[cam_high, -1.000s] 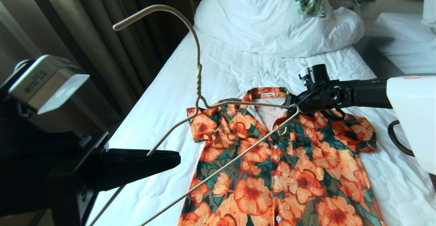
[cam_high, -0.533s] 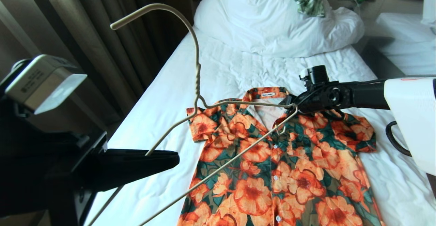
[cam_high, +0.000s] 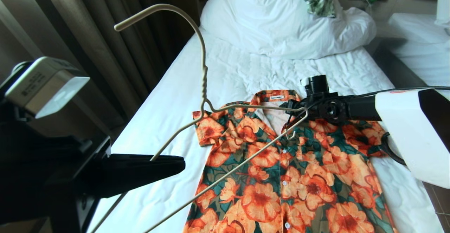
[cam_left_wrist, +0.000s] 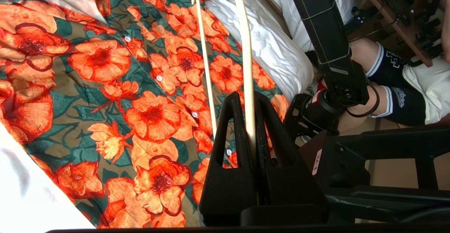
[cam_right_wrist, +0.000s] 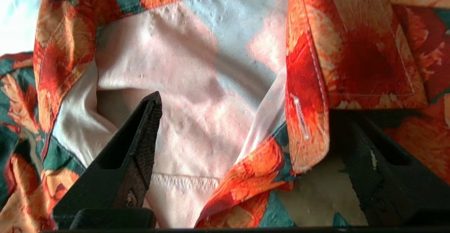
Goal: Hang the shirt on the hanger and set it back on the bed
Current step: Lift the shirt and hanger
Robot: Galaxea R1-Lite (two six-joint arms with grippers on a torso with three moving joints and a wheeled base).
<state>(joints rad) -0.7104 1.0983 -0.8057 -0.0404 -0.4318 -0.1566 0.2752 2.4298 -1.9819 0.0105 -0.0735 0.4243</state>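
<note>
Head view: the shirt lies flat, front up, on the bed. The left pincer holds the hanger raised above it.

Left wrist view: that pincer is clamped tight on the hanger's wire.

Right wrist view: the right pincer spreads wide and empty over the shirt's open collar.

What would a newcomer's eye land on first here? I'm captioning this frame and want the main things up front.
First the shirt, bright orange flowers on green, lying flat and buttoned on the white bed. Next the hanger, held up over the shirt's left side by the left gripper, which is shut on its wire. Then the right gripper, fingers spread wide at the open collar, one inside the neck and one outside the collar flap.
</note>
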